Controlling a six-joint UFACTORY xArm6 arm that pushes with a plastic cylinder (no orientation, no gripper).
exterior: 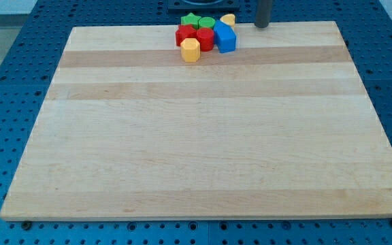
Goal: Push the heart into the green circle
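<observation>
A tight cluster of blocks sits at the top middle of the wooden board (pixel 203 136). The yellow heart (pixel 228 20) is at the cluster's top right. The green circle (pixel 206 24) lies just to its left, with a green star (pixel 191 20) further left. Two red blocks (pixel 186 35) (pixel 205 38) sit below them, a blue block (pixel 225 38) at the right and a yellow hexagon (pixel 190 50) at the bottom. My tip (pixel 261 26) stands at the board's top edge, right of the heart and apart from it.
The board lies on a blue perforated table (pixel 12 41). A dark base (pixel 206 5) shows above the board's top edge, behind the cluster.
</observation>
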